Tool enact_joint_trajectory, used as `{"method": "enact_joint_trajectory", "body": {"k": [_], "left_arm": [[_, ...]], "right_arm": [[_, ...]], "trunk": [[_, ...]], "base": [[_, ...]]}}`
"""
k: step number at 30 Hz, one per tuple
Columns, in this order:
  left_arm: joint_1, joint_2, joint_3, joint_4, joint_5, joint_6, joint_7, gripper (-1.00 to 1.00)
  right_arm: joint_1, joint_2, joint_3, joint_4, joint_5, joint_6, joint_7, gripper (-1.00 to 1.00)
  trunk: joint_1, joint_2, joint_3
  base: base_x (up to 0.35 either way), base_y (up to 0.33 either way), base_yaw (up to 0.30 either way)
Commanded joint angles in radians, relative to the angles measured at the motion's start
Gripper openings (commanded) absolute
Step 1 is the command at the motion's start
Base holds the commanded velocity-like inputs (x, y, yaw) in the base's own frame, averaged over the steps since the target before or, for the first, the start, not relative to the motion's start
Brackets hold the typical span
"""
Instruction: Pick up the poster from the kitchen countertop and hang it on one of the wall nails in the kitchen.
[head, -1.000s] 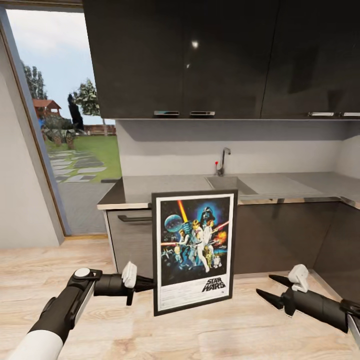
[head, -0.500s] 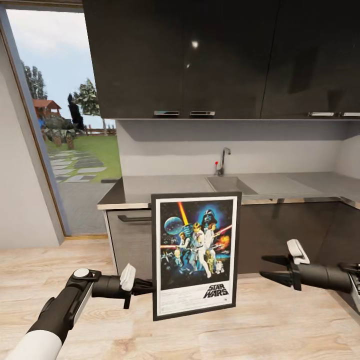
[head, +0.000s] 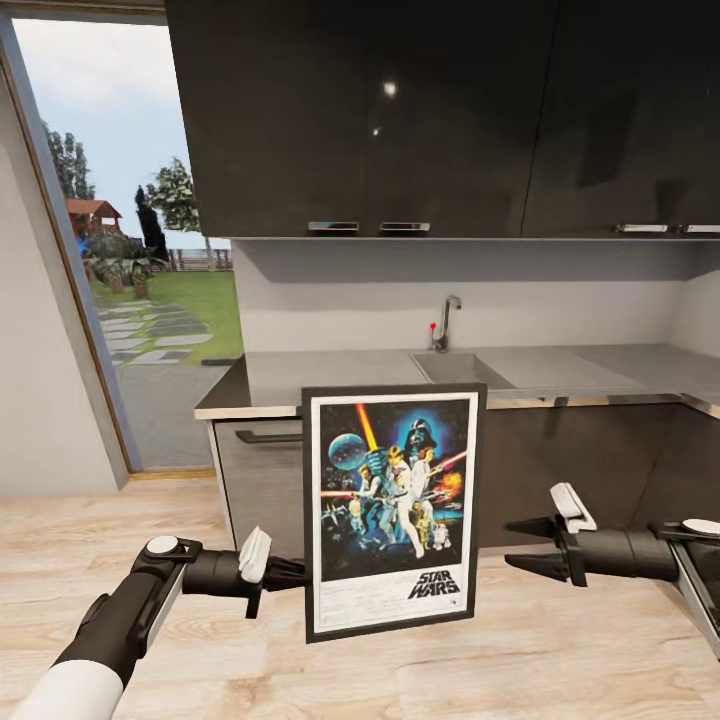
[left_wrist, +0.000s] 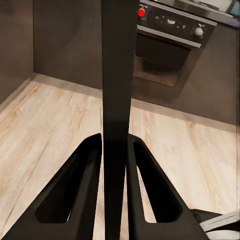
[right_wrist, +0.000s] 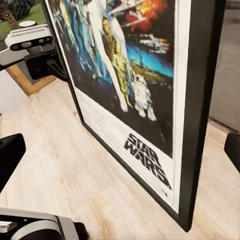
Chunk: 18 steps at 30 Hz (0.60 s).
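Gripping the poster (head: 391, 512) by its left edge with the left gripper (head: 296, 574), fingers (left_wrist: 82, 192) pinching the black frame from both sides, as seen edge-on in the left wrist view (left_wrist: 118, 100). Holding the poster upright in the air in front of the lower cabinets (head: 570, 470), clear of the pale wood floor (head: 400, 680), the artwork facing the head camera with the "STAR WARS" logo low on the right of the print. Tilting very slightly, the top edge overlapping the front lip of the kitchen countertop (head: 330, 375) from the head camera's angle.

Hovering the right gripper (head: 527, 544) just beside the poster's right edge, jaws spread apart and pointing at the frame without touching it. Showing, in the right wrist view, the poster's printed face and lower right frame corner (right_wrist: 145, 100) close ahead, with the left gripper (right_wrist: 35, 47) beyond its far edge.

Standing behind the poster, the steel countertop with its sink basin (head: 462, 368) and slim tap (head: 445, 322), under the dark glossy upper cabinets (head: 440, 115) and pale grey wall (head: 400, 300). Opening at the left, a tall window (head: 120, 250) onto a lawn and trees. Appearing past the frame in the left wrist view, an oven (left_wrist: 172, 42) with a red knob.
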Motion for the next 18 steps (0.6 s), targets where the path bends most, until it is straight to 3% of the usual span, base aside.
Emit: {"method": "enact_joint_trajectory", "body": {"k": [1, 13, 18], "left_arm": [[-0.001, 0.000, -0.001, -0.004, -0.004, 0.007, -0.035, -1.00], [-0.001, 0.008, -0.001, -0.006, -0.005, 0.007, -0.040, -1.00], [-0.001, 0.008, -0.001, -0.007, -0.004, 0.007, -0.040, -1.00]], "right_arm": [[-0.001, 0.000, 0.000, 0.001, 0.000, 0.010, 0.004, 1.00], [-0.001, 0.002, 0.001, 0.002, 0.000, 0.009, 0.004, 1.00], [-0.001, 0.005, 0.026, 0.001, -0.001, 0.009, 0.003, 1.00]], "trunk": [[0.000, -0.001, -0.001], [0.000, -0.001, -0.001], [0.000, -0.001, -0.001]], "base": [[0.000, 0.000, 0.000], [0.000, 0.000, 0.000], [0.000, 0.000, 0.000]]}}
